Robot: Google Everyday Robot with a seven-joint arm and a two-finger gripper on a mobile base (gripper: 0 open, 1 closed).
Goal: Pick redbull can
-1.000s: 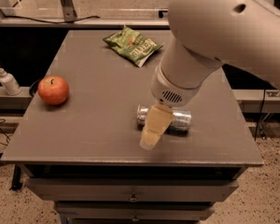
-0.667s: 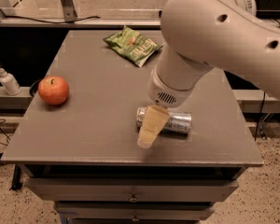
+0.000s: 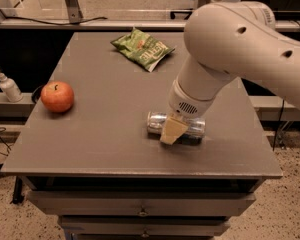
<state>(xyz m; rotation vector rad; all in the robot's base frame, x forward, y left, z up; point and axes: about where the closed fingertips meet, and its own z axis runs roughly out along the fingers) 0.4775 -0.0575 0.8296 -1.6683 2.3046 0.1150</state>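
My gripper (image 3: 173, 130) was down at the redbull can (image 3: 155, 123), which lay on its side near the front edge of the counter (image 3: 100, 139). I couldn't tell whether the gripper was spread or clamped on the can. By my judgement, the can wasn't lifted yet, so securing and raising it remained.

Gripper (image 3: 172, 131) low at redbull can (image 3: 155, 123), crossing can's middle. Visible gripper part: pale yellow-tan, flat, wedge-like, matte, narrowing toward lower end. Just above gripper: short round wrist collar (image 3: 190, 104), white, glossy, with small dark vent grille (image 3: 188, 108) of fine slots on its face. Thin seam rings collar's upper edge. Up and right of gripper: arm (image 3: 225, 49), cream-white smooth plastic shell, bulbous, much thicker than the wrist. Two small dark round holes (image 3: 241, 30) in shell, spaced apart along upper side.
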